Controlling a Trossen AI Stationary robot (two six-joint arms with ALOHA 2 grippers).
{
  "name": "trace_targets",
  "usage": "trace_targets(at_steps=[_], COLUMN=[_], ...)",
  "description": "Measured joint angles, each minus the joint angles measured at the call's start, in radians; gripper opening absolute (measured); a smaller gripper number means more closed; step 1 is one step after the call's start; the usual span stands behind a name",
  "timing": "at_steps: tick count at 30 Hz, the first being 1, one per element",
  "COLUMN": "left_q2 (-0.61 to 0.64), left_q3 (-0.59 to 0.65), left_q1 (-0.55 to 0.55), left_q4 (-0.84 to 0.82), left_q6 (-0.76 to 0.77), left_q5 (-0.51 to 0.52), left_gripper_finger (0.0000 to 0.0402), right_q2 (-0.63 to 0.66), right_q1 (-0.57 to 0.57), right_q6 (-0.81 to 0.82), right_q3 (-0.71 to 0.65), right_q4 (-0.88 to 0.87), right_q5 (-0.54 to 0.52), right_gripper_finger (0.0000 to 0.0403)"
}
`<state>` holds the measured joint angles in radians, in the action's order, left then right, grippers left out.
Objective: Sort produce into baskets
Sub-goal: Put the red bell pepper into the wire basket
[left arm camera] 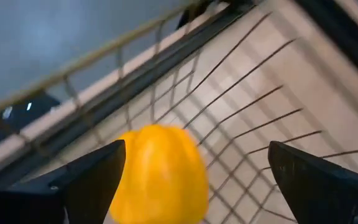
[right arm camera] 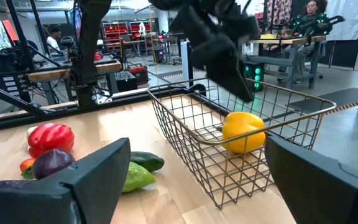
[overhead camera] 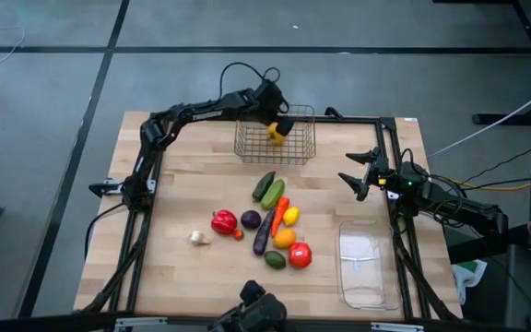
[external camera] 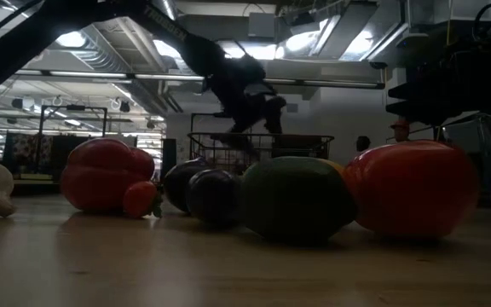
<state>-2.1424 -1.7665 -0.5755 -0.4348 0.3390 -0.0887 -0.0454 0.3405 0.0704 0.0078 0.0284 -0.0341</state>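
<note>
A yellow toy pepper (overhead camera: 276, 133) (right arm camera: 243, 131) lies inside the square wire basket (overhead camera: 275, 148) at the table's far edge. My left gripper (overhead camera: 280, 117) (left arm camera: 196, 149) hangs open just above it, one finger on either side, clear of it in the right wrist view. The other produce lies in a loose heap (overhead camera: 265, 226) on the middle of the table: red pepper (overhead camera: 223, 221), green cucumbers (overhead camera: 267, 189), a purple piece (overhead camera: 251, 219), a red tomato (overhead camera: 300, 254). My right gripper (overhead camera: 356, 175) (right arm camera: 197, 146) waits open at the right side, pointing toward the basket.
A clear plastic tray (overhead camera: 367, 267) stands at the near right of the table. A pale garlic-like piece (overhead camera: 199, 238) lies apart at the heap's left. A black frame (overhead camera: 385, 124) runs along the table's edges. Bare wood lies between heap and basket.
</note>
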Motion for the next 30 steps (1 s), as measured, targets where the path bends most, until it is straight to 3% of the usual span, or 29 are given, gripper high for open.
trace_targets(at_steps=[11, 19, 30], left_q2=[0.156, 0.31, 0.431], left_q3=[-0.023, -0.024, -0.024], left_q1=[0.059, 0.186, 0.369], left_q4=[-0.052, -0.254, -0.638], left_q6=[-0.069, -0.189, -0.105], left_q5=[-0.068, -0.067, 0.063], left_gripper_finger=[0.039, 0.0391, 0.0391], right_q2=[0.0, 0.0, 0.0], right_q1=[0.0, 0.0, 0.0], right_q6=[0.0, 0.0, 0.0], right_q3=[0.0, 0.0, 0.0], right_q4=[0.0, 0.0, 0.0], right_q5=[0.0, 0.0, 0.0], right_gripper_finger=[0.037, 0.037, 0.037])
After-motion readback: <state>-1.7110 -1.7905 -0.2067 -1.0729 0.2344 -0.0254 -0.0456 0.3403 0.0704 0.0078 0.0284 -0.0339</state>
